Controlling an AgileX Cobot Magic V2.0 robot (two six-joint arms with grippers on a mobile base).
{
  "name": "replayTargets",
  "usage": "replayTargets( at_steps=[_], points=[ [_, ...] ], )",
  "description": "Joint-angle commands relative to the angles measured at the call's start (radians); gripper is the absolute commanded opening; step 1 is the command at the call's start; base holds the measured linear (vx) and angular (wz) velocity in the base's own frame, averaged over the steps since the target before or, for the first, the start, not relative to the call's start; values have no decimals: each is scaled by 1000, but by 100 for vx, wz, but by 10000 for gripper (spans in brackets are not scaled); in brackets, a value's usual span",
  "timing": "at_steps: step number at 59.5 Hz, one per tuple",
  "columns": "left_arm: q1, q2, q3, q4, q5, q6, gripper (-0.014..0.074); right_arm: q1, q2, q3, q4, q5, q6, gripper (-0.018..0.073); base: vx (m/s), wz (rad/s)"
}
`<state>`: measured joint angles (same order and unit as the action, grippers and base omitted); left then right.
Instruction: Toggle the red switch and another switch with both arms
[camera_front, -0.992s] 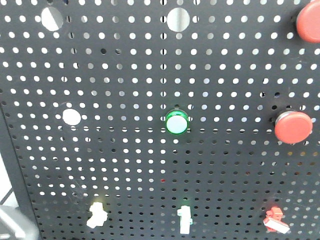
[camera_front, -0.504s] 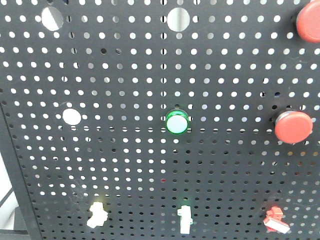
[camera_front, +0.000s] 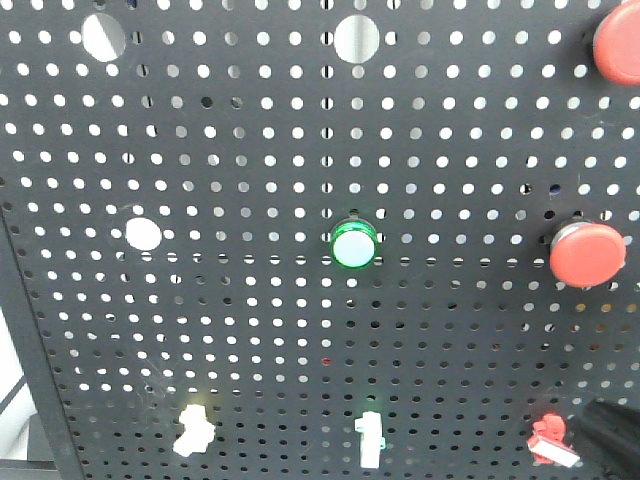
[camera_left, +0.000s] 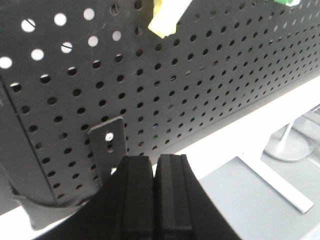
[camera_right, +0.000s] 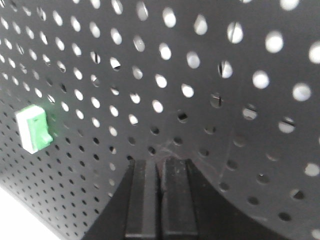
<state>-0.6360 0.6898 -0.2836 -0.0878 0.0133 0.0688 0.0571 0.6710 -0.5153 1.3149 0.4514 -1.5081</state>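
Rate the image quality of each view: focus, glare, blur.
Front view: the pegboard is sharp, with white backlight glowing through it; a dark blurred shape sits beside the red switch. Left wrist view: the left pincer is dark and soft, and the pale-yellow switch is cropped at the top edge. Right wrist view: the board's right side blurs, the green-based toggle is crisper, and the right pincer is near black.
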Motion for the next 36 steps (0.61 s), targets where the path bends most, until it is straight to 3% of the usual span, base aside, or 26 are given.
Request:
replayTargets(
  at_steps=[1, 10, 26, 36],
  points=[
    [-5, -2, -27, 0, -94, 7, 3, 1, 27, -35, 52, -8, -15, -6, 0, 0],
    [-5, -2, -27, -1, -94, 8, 3, 1, 80, -36, 103, 58, -60, -6, 0, 0],
    [-5, -2, -27, -1, -79, 10, 3, 1, 104, -36, 199, 58, -94, -6, 0, 0],
    [-5, -2, -27, -1, -91, 10, 3, 1, 105, -35, 208, 78, -119, -6, 0, 0]
  ],
)
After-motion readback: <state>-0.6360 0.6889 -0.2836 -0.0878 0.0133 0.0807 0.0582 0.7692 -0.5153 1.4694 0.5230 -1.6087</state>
